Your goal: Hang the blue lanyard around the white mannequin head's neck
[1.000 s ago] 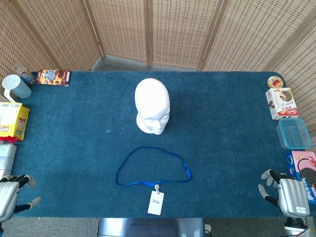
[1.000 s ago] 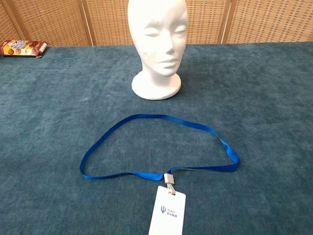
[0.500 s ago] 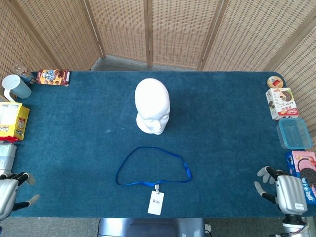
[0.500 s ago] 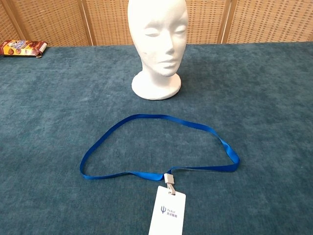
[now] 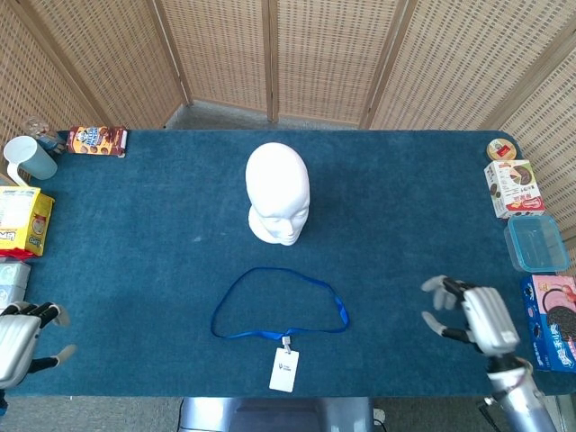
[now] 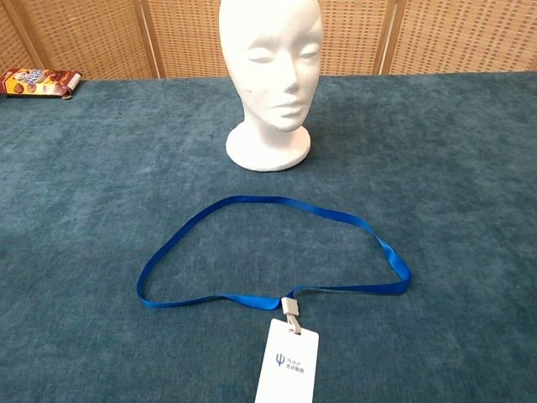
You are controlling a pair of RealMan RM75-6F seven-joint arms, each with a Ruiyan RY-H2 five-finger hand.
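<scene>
The blue lanyard [image 5: 280, 303] lies in a flat loop on the table [image 5: 135, 234], its white badge [image 5: 283, 370] at the near edge, just in front of the white mannequin head [image 5: 278, 192], which stands upright and faces the near side. At far left, the left hand [image 5: 20, 335] hovers by the near corner, fingers apart, holding nothing (only partly in frame). At right, the right hand [image 5: 475, 315] hangs over the table, fingers spread and empty.

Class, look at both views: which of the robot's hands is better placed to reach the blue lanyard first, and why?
Probably the right hand: it hangs open over the carpeted table, nearer the blue lanyard. The left hand sits at the table's near corner, farther off.
</scene>
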